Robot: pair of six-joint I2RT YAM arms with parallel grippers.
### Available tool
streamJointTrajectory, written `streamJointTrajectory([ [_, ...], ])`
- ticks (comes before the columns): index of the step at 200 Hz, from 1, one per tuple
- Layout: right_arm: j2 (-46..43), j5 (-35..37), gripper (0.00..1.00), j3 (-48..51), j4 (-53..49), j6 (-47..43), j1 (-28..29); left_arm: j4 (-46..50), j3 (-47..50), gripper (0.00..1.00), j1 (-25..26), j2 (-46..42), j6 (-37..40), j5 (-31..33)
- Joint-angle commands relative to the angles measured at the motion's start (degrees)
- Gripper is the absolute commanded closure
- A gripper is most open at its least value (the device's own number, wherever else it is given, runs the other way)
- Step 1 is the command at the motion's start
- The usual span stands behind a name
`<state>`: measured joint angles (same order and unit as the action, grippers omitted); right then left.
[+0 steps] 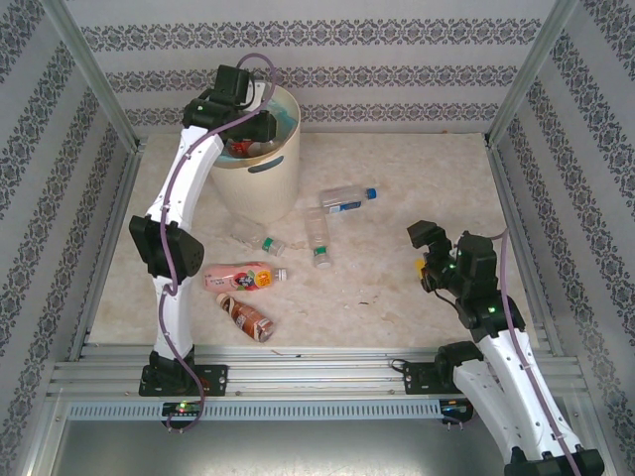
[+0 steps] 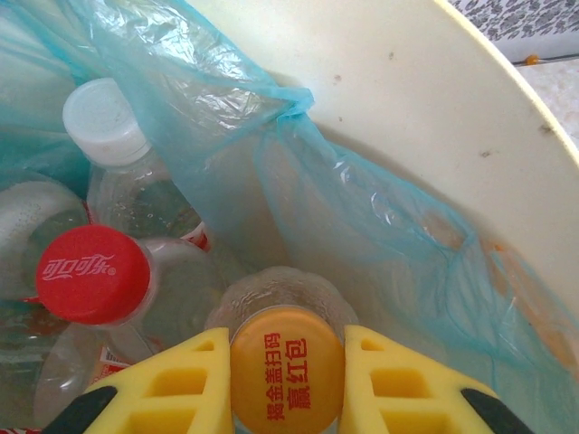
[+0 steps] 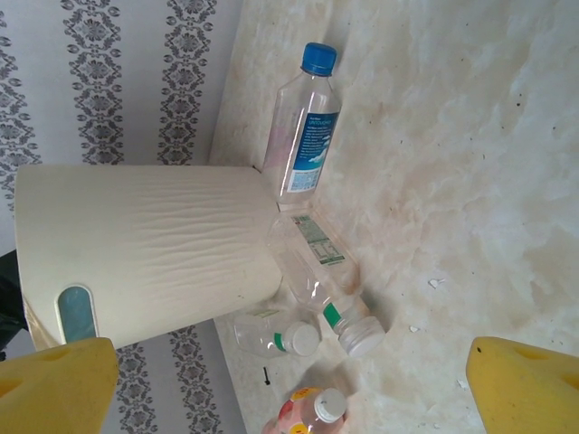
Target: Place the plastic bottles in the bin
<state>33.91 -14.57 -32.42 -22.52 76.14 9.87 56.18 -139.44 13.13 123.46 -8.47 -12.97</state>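
Observation:
My left gripper hangs over the mouth of the cream bin. Its yellow fingers are shut on the orange cap of a clear bottle that hangs inside the bin's turquoise liner. Below it lie a red-capped bottle and a white-capped bottle. On the table lie a blue-capped bottle, a clear green-banded bottle, a small clear bottle, a pink-labelled bottle and a brown one. My right gripper stands open at the right, holding nothing.
Patterned walls and metal frame posts close in the table on three sides. The bin stands at the back left corner, with the nearest bottles lying against its base. Bare marble-look tabletop lies between the bottles and my right arm.

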Motion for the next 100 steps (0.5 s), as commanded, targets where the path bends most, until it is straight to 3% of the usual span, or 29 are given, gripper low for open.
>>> streamJointTrajectory([
  [1,0.2,1.1,0.02,-2.4,-0.3,-0.7,1.1,6.2,-1.7,0.8,-3.4,3.8,-1.5,1.6],
  [22,0.9,2.2,0.02,-4.4,-1.8,-2.2,2.2,5.0,-5.4,0.58,-3.7,1.4,-3.7,-0.4],
  [44,1.5,3.2,0.02,-6.2,-2.7,-3.5,3.5,2.2,-6.1,0.44,-3.6,-3.5,-4.9,0.1],
  [100,3.6,5.6,0.02,-7.9,-3.0,-5.3,6.2,0.8,-3.6,0.4,-3.7,-15.3,-2.9,4.7],
])
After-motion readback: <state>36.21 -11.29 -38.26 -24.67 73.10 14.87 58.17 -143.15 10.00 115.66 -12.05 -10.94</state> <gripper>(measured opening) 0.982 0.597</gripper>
